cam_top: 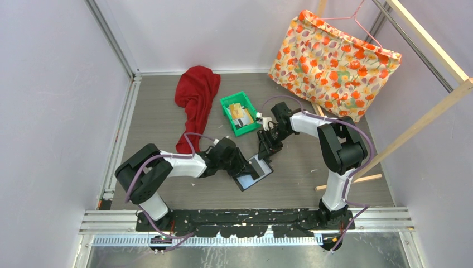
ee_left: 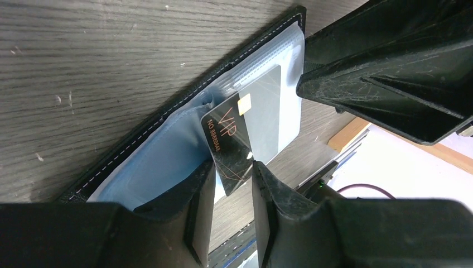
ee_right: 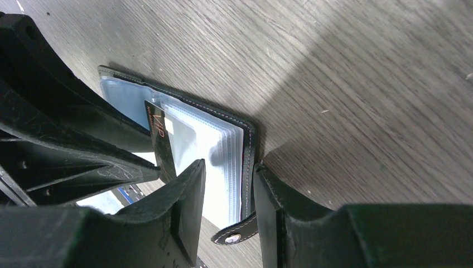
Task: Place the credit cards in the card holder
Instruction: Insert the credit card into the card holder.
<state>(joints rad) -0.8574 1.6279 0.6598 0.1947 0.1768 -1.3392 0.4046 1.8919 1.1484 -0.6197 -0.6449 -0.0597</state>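
The card holder [cam_top: 255, 169] lies open on the grey wood-grain bench [cam_top: 301, 162]. Its black stitched cover rims glossy clear pockets. The left tool [ee_left: 232, 176] is closing on a thin dark VIP card [ee_left: 226, 139], which sits partly under a pocket sheet. The right tool [ee_right: 228, 184] is closing on the holder's snap-side edge, with open bench beside it. Beyond the holder, a green bin [cam_top: 228, 118] holds more credit cards [cam_top: 239, 111].
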